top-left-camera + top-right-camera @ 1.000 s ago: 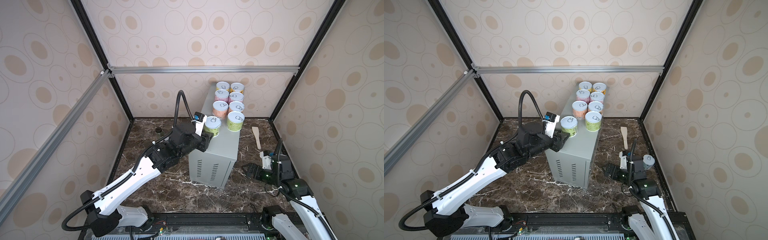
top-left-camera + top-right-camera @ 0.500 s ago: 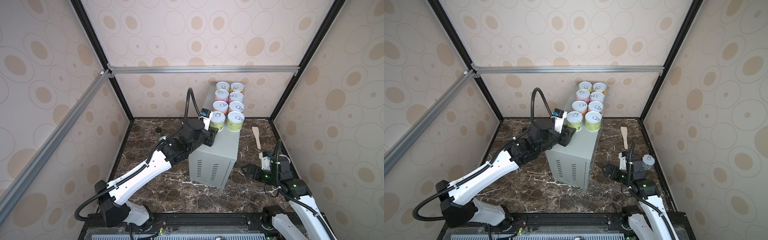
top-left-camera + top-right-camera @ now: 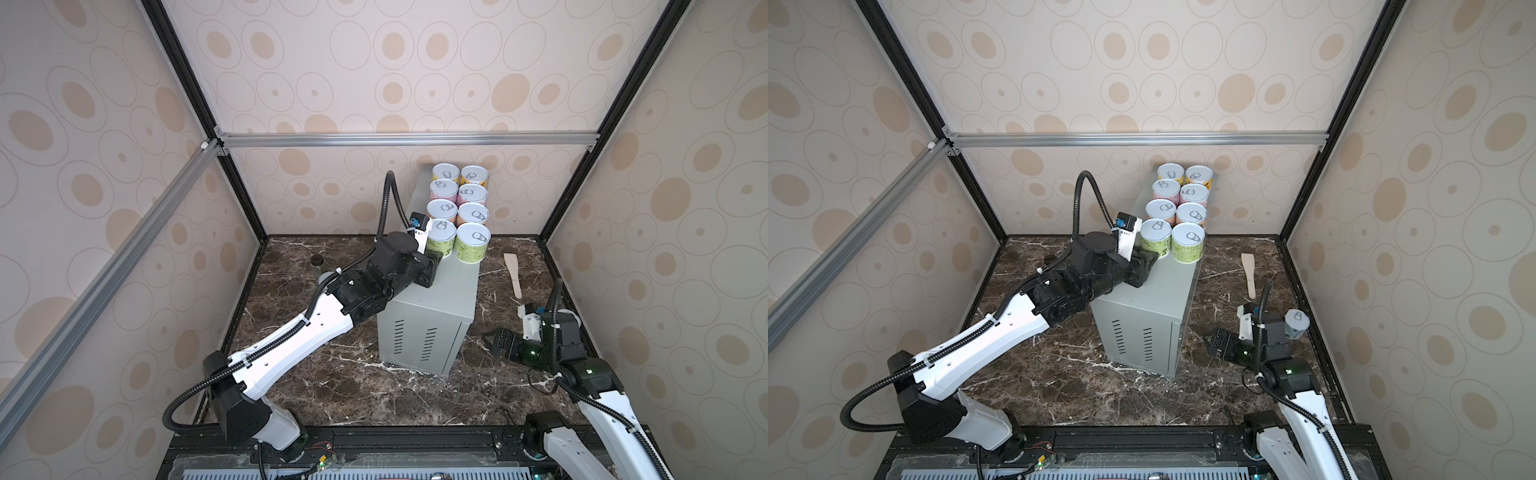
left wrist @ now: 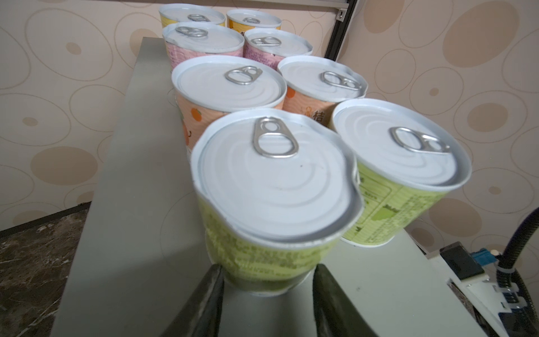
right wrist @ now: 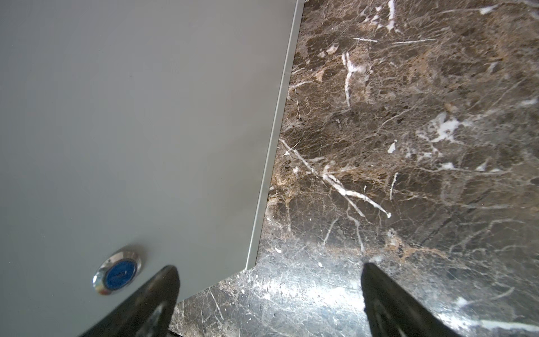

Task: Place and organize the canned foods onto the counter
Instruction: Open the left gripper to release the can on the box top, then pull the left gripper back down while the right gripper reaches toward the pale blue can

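Several canned foods stand in two rows on the far end of the counter (image 3: 440,299) (image 3: 1154,299) (image 4: 131,204): yellow at the back, then pink, orange and green. My left gripper (image 3: 434,259) (image 3: 1148,259) (image 4: 267,268) is shut on the base of the near-left green can (image 3: 440,239) (image 3: 1156,239) (image 4: 274,186), which stands beside the other green can (image 3: 472,243) (image 3: 1187,243) (image 4: 399,151). A white-blue can (image 3: 1296,324) sits on the marble behind my right arm. My right gripper (image 3: 492,343) (image 3: 1214,343) (image 5: 268,274) is open and empty, low beside the counter's side wall (image 5: 131,116).
A wooden spatula (image 3: 513,274) (image 3: 1250,274) lies on the marble floor to the right of the counter. A small black-lidded jar (image 3: 318,262) stands at the back left, near the wall. Enclosure walls close in on three sides.
My left gripper has carried the green can farther back along the counter top, up against the orange can and level with the other green can. The right arm has barely moved.
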Robot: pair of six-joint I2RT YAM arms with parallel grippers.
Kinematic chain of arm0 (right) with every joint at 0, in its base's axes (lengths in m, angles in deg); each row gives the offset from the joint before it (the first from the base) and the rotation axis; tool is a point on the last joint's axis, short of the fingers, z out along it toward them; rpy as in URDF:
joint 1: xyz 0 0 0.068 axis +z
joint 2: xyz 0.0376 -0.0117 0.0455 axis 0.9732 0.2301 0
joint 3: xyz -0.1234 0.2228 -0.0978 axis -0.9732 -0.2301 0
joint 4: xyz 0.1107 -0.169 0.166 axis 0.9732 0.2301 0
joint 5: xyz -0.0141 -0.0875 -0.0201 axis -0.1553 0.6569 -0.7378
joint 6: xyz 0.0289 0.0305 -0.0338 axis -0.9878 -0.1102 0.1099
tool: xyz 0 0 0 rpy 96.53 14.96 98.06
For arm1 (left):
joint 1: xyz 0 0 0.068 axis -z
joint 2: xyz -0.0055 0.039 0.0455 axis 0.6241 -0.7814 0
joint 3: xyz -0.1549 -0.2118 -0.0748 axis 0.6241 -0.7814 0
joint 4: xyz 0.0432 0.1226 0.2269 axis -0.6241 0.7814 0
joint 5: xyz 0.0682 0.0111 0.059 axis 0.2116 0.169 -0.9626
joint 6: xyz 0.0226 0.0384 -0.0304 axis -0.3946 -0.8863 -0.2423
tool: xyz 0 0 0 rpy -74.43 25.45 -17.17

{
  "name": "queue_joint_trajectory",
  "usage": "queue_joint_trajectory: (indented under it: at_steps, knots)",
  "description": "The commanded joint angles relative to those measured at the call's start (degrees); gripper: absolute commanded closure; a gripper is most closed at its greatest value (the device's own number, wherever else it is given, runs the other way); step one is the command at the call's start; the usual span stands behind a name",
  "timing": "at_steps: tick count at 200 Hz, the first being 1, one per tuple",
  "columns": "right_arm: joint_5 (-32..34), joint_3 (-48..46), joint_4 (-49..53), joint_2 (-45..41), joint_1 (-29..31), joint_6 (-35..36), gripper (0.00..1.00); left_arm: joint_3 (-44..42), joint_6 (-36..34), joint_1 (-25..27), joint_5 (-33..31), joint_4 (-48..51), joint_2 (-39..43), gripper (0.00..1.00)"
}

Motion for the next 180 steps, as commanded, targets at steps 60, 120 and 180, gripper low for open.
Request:
queue_joint_trajectory:
  at_steps: [60,120,180]
  knots:
    - [3.1,2.83,3.24,-1.24,-0.28,-0.81,0.01,1.55,-0.37,0.01,0.37,4.17,5.79,0.39]
    - [11.11,5.89,8.0,-1.91,-0.28,-2.61,0.01,-6.59,0.22,-0.07,-3.7,6.33,18.61,0.17]
    - [20.91,6.93,12.0,-2.22,-0.28,-3.92,0.01,-19.58,3.89,-2.14,-9.7,11.24,32.57,0.01]
